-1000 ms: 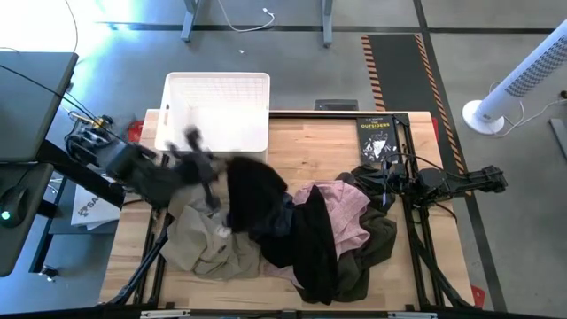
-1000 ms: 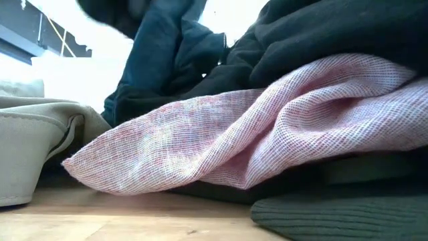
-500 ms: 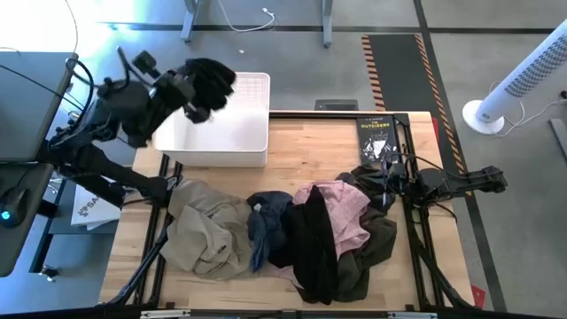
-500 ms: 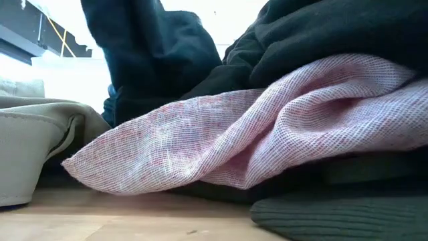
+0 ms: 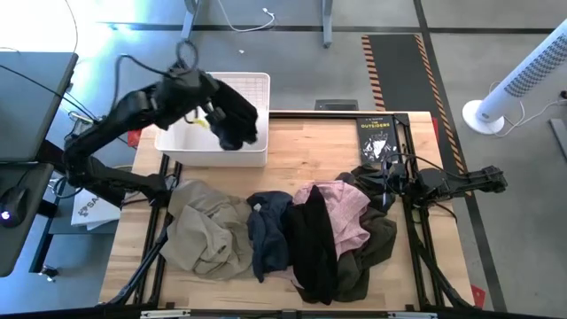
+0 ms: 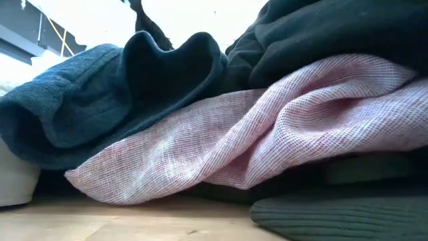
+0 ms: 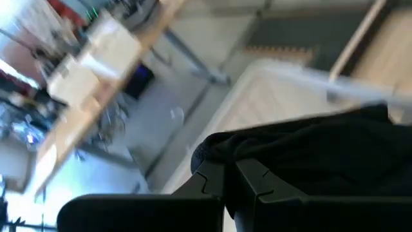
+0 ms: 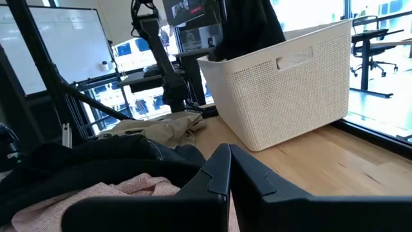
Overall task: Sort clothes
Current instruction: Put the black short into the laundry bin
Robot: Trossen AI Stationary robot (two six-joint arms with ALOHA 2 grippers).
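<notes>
The left gripper [image 5: 215,108] hangs over the white basket [image 5: 252,89] in the upper left of the high view, its fingers pinched tight on the black garment [image 5: 235,124], which bunches up and droops over the basket's inside near the front right corner. In the left wrist view the same dark cloth [image 7: 309,151] is clamped right at the fingertips, with the basket's pale floor below.

The right gripper [image 5: 396,184] waits at the right of the high view, closed with nothing in it, held above the edge of the pile.

The rest of the clothes lie heaped across the middle and lower part of the table: the khaki-beige garment [image 5: 202,232] at lower left, the small navy-grey one [image 5: 267,237] beside it, a second strip of black cloth [image 5: 314,248] laid over the light pink garment [image 5: 344,213], and the dark olive-green one [image 5: 376,239] at the right.

What worries me is that corner. The black garment seems to hang inside the rim, so if the fingers let go here I think it should drop in. A dangling fold could still catch on the lattice wall and tug the basket.

The table [image 5: 461,266] is pale wood planks, with a black paperback book [image 5: 376,137] at upper right. Around it are grey concrete floor, a striped mat [image 5: 399,66] and a white tower fan [image 5: 523,80].
</notes>
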